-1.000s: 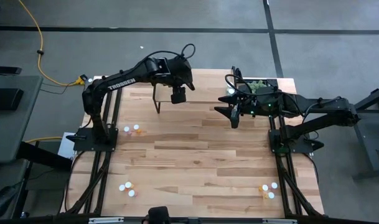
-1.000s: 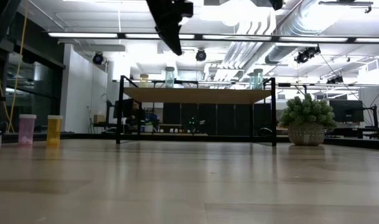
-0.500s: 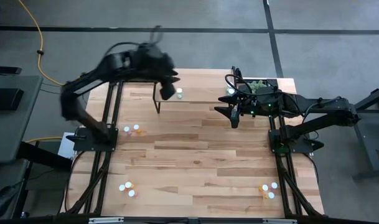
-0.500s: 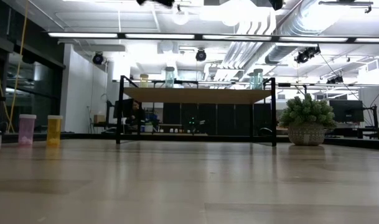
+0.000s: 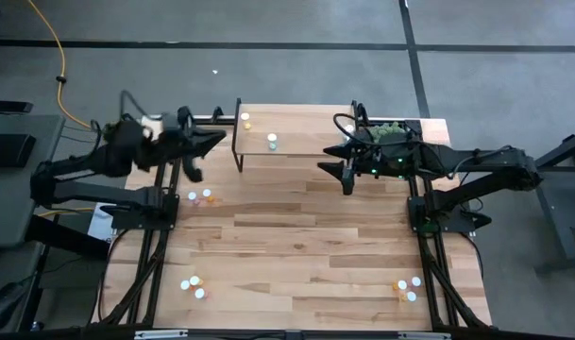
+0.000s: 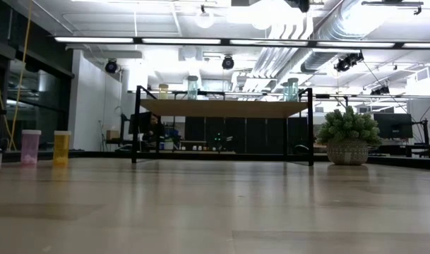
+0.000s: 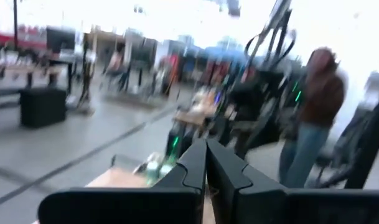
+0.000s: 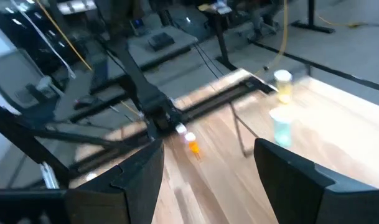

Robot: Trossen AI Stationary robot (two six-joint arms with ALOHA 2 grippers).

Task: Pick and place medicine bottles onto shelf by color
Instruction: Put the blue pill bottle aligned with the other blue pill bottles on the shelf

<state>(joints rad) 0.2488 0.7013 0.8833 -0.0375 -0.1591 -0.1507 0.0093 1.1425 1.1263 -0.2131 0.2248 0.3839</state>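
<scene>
The shelf (image 5: 296, 127) stands at the table's far edge. On its top stand a yellow bottle (image 5: 245, 120), a teal bottle (image 5: 272, 142) and, in the low view, another teal bottle (image 6: 291, 89) near its right end. More medicine bottles stand on the table in small groups: at the left (image 5: 200, 196), near left (image 5: 194, 287) and near right (image 5: 408, 288). My left gripper (image 5: 214, 140) is shut on nothing, off the shelf's left end, fingers (image 7: 206, 168) closed together. My right gripper (image 5: 334, 177) stands open and holds nothing, in front of the shelf's right part.
A potted green plant (image 6: 349, 134) sits at the table's far right corner beside the right arm. A pink bottle (image 6: 30, 147) and a yellow one (image 6: 61, 148) stand at the left in the low view. A person (image 7: 320, 93) stands in the room beyond.
My left gripper has risen from over the shelf and swung back toward the table's left edge, turning level. The teal bottle it hovered over stays upright on the shelf top.
</scene>
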